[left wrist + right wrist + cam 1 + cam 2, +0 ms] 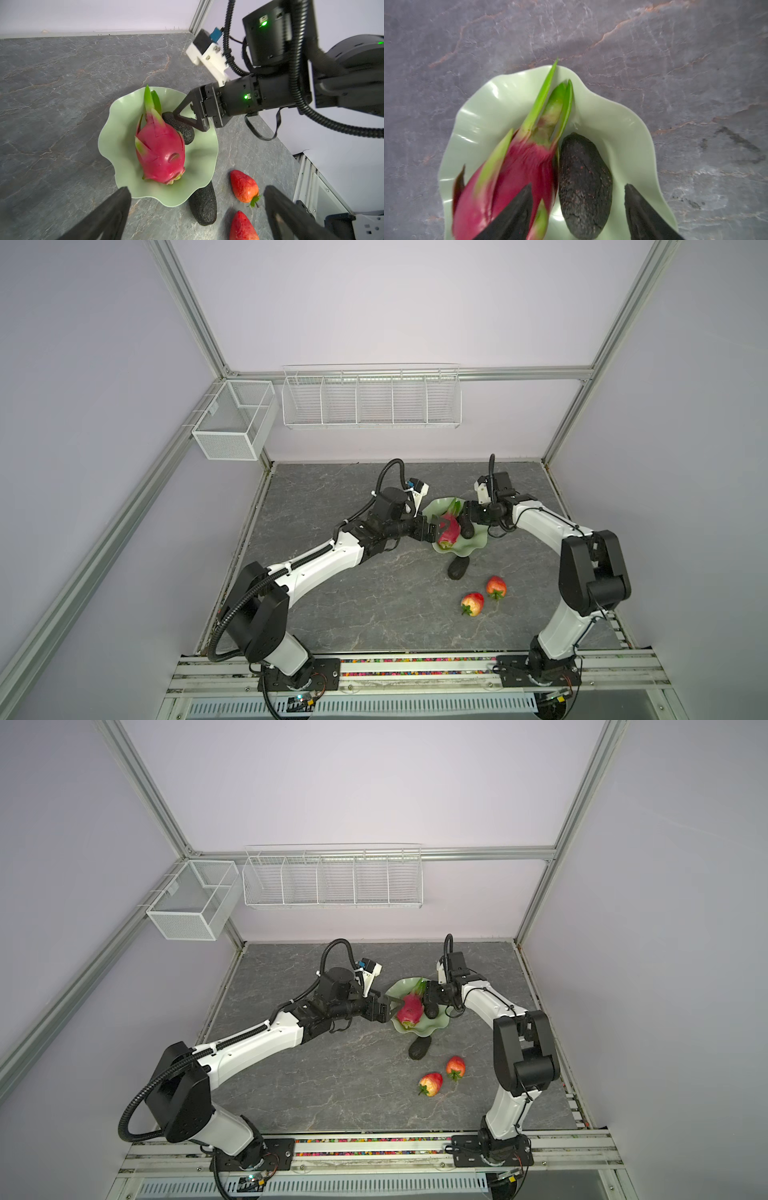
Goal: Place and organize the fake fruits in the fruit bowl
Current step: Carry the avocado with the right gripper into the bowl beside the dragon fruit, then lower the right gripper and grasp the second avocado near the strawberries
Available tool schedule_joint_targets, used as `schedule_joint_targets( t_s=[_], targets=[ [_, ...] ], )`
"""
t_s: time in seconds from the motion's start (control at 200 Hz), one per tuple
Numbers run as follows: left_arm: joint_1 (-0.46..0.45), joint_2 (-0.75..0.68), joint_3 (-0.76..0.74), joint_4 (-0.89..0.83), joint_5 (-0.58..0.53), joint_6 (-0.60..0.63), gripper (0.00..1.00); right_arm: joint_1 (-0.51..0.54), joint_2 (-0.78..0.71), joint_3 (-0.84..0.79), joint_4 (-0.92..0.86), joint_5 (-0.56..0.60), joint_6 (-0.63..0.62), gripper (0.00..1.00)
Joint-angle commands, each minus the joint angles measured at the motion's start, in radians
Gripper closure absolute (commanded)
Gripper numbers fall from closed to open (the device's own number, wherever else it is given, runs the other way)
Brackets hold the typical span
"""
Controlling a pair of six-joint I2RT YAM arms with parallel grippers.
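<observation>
The pale green fruit bowl (478,542) (398,990) (116,133) (623,133) sits mid-table. A magenta dragon fruit (449,531) (410,1009) (160,153) (517,166) and a dark avocado (468,529) (182,128) (584,182) lie in it side by side. My right gripper (465,519) (578,185) is open, its fingers astride that avocado with a gap showing. My left gripper (436,529) (196,188) is open at the bowl's left rim and holds nothing. A second avocado (458,568) (203,205) and two strawberries (496,587) (472,604) lie on the table in front of the bowl.
Two white wire baskets (232,423) (370,400) hang on the back and left walls, well above the table. The grey marble table (353,605) ends at a metal rail (415,668) along the front.
</observation>
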Motion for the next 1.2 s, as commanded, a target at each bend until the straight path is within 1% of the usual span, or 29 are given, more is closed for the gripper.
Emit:
schedule_joint_targets(
  t_s=[0.0,0.075,0.14,0.28,0.365,0.45,0.51,0.605,0.715,0.815,0.945,1.11,1.195],
  targets=[
    [0.002,-0.025,-0.021,-0.04,0.03,-0.006,0.01,0.017,-0.164,-0.045,-0.042,0.018,0.005,0.22],
    [0.002,-0.057,-0.069,-0.068,0.055,0.006,0.01,0.057,-0.278,-0.125,-0.076,0.04,0.042,0.18],
    [0.002,-0.09,-0.125,-0.068,0.088,0.02,0.01,0.117,-0.372,-0.198,-0.119,0.079,0.093,0.17],
    [0.002,-0.166,-0.229,-0.053,0.1,0.027,0.01,0.241,-0.544,-0.356,-0.176,0.152,0.286,0.16],
    [0.002,-0.203,-0.259,-0.051,0.097,0.031,0.01,0.3,-0.607,-0.44,-0.192,0.202,0.393,0.15],
    [0.002,-0.227,-0.277,-0.056,0.083,0.038,0.01,0.365,-0.632,-0.485,-0.195,0.26,0.456,0.13],
    [0.002,-0.235,-0.286,-0.057,0.08,0.047,0.01,0.413,-0.622,-0.501,-0.173,0.298,0.483,0.12],
    [0.003,-0.238,-0.287,-0.065,0.081,0.059,0.01,0.463,-0.572,-0.511,-0.103,0.311,0.514,0.12],
    [0.001,-0.246,-0.288,-0.064,0.08,0.064,0.01,0.494,-0.489,-0.507,-0.038,0.329,0.54,0.11],
    [0.003,-0.258,-0.297,-0.05,0.073,0.053,0.01,0.51,-0.41,-0.486,-0.03,0.381,0.551,0.11],
    [0.002,-0.271,-0.309,-0.032,0.069,0.036,0.01,0.515,-0.358,-0.478,-0.014,0.431,0.565,0.18],
    [0.002,-0.273,-0.323,-0.024,0.061,0.039,0.01,0.516,-0.316,-0.464,0.017,0.444,0.559,0.22],
    [0.002,-0.266,-0.32,-0.034,0.058,0.046,0.01,0.515,-0.288,-0.454,0.027,0.438,0.558,0.28]
  ],
)
